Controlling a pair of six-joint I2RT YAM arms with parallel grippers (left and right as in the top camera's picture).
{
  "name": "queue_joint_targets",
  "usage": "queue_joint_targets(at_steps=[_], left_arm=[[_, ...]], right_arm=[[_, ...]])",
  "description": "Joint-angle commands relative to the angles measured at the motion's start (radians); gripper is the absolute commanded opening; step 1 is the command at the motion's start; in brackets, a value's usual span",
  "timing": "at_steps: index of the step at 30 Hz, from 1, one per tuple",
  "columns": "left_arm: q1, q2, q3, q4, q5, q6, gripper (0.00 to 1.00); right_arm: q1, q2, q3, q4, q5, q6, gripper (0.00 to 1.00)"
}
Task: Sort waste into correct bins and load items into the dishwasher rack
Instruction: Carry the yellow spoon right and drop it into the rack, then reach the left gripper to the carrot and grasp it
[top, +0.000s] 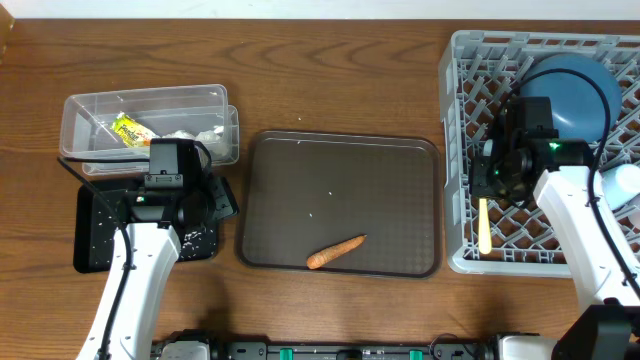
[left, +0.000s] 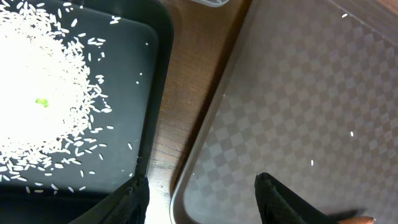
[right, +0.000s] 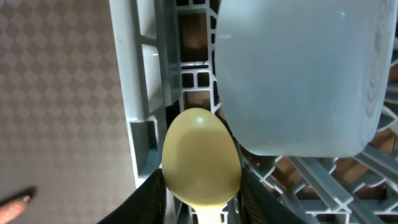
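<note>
Cream spoon (right: 201, 158) in the dishwasher rack (top: 455, 120), near its front left corner, handle toward the front wall. Spoon's rounded end between the two fingers (right: 151, 199) of the right gripper (right: 200, 193), one finger close on each side; clamped or let go, cannot tell. Pale-blue bowl (right: 298, 74) just beside the spoon, on the rack's lattice, further in. A white cup (top: 625, 185) at the rack's right edge, partly hidden by the arm. Left of the rack, the brown serving tray (top: 300, 180), with an orange carrot piece (top: 336, 251) near its front edge and a few white specks. Further left, the black tray (left: 155, 37) with a heap of white rice (left: 37, 93) and one small green bit in it. Left gripper (left: 202, 199) hovering over the gap between black tray and serving tray, fingers (left: 134, 202) spread apart, nothing between them but the serving tray's edge and bare table (top: 300, 60). Behind the black tray, the clear tub (top: 90, 110), with a yellow-green wrapper (top: 130, 130) and white paper wads (top: 190, 135) inside.
</note>
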Motion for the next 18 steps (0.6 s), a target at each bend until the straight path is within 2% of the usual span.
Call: queue_joint_targets(at_steps=[1,3,15,18], left_arm=[[0.003,0.002,0.005,-0.004,-0.012,0.005,0.57],[0.003,0.002,0.005,-0.004,-0.012,0.005,0.57],[0.003,0.002,0.005,-0.004,-0.012,0.005,0.57],[0.003,0.002,0.005,-0.004,-0.012,0.005,0.57]], right_arm=[[0.011,0.003,0.008,0.010,0.005,-0.011,0.47],[0.011,0.003,0.008,0.012,0.005,-0.011,0.54],[0.013,0.003,0.008,0.014,0.005,-0.011,0.55],[0.018,0.000,0.008,0.014,-0.010,-0.011,0.59]])
